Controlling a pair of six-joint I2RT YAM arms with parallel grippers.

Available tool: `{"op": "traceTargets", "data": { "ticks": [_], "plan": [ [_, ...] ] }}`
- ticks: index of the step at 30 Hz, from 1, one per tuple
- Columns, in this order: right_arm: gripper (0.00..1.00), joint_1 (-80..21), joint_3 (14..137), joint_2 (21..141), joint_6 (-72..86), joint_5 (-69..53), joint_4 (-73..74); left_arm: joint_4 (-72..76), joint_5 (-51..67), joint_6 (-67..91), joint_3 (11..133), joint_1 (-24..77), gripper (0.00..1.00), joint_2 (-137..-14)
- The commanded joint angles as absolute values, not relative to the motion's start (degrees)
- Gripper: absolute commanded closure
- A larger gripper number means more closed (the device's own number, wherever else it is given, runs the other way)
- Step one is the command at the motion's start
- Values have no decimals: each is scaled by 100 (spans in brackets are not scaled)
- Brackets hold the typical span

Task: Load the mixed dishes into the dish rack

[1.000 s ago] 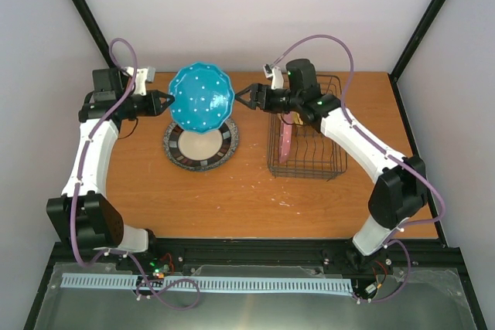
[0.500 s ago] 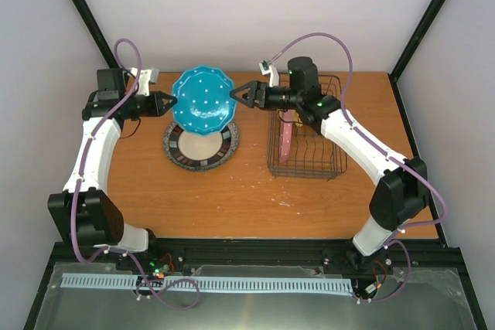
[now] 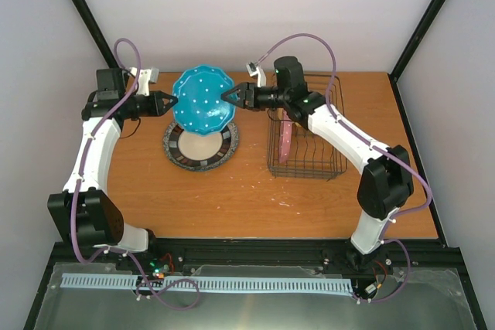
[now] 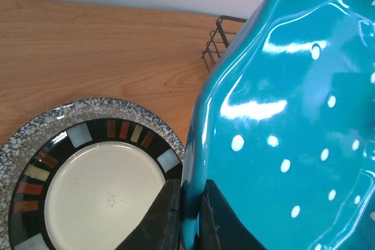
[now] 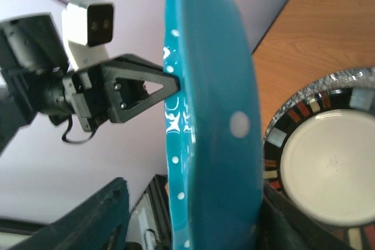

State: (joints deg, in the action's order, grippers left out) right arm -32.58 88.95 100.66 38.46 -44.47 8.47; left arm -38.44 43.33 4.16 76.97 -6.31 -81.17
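Pink plate (image 3: 287, 138) stands in the rack (image 3: 309, 161); teal plate (image 3: 203, 98) hangs pinched in left fingers (image 4: 167, 215), right fingers (image 5: 108, 215) wide astride its rim; stacked plates (image 3: 200, 147) wait on the tabletop (image 3: 232, 199)

Four plates (image 3: 203, 98), one dish rack (image 3: 308, 161)

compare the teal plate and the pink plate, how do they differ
The teal dotted plate hangs in the air, rim pinched by the left gripper; the pink plate stands on edge in the dish rack. From above the teal one shows its face, the pink one only a thin edge. Neither lies flat.
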Motion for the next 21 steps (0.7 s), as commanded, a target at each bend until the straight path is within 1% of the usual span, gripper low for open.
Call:
{"op": "traceTargets", "data": {
  "ticks": [1, 5, 6, 8, 9, 11, 12, 13, 15, 16, 17, 19, 21],
  "plan": [
    [50, -3385, 9258, 10247, 3973, -4770, 381, -3284, 5000, 643, 7937, -615, 99, -8005],
    [68, -3431, 9254, 10323, 4126, -4944, 24, -3284, 4982, 627, 7907, -606, 99, -8031],
    [75, -3436, 9248, 10345, 4163, -4985, -16, -3286, 4976, 610, 7890, -606, 99, -8033],
    [95, -3437, 9226, 10362, 4222, -5081, -130, -3284, 4970, 598, 7874, -606, 99, -8043],
    [97, -3444, 9216, 10344, 4229, -5083, -158, -3283, 4976, 590, 7869, -606, 99, -8053],
    [97, -3445, 9181, 10293, 4215, -5052, -175, -3280, 4954, 589, 7862, -606, 99, -8074],
    [97, -3445, 9159, 10247, 4194, -5004, -149, -3282, 4932, 589, 7866, -606, 97, -8072],
    [97, -3441, 9140, 10201, 4160, -4944, -130, -3285, 4886, 593, 7866, -602, 92, -8073],
    [97, -3437, 9126, 10111, 4088, -4794, -35, -3268, 4738, 598, 7859, -606, 88, -8048],
    [97, -3432, 9122, 10069, 4050, -4749, -1, -3273, 4673, 598, 7863, -606, 82, -8038],
    [97, -3422, 9126, 10036, 4025, -4677, 46, -3270, 4577, 610, 7866, -606, 72, -8027],
    [97, -3391, 9081, 9952, 3984, -4563, 108, -3270, 4384, 615, 7862, -603, 59, -8003],
    [97, -3360, 9016, 9885, 3986, -4471, 147, -3250, 4209, 620, 7836, -606, 37, -7966]
  ]
}}
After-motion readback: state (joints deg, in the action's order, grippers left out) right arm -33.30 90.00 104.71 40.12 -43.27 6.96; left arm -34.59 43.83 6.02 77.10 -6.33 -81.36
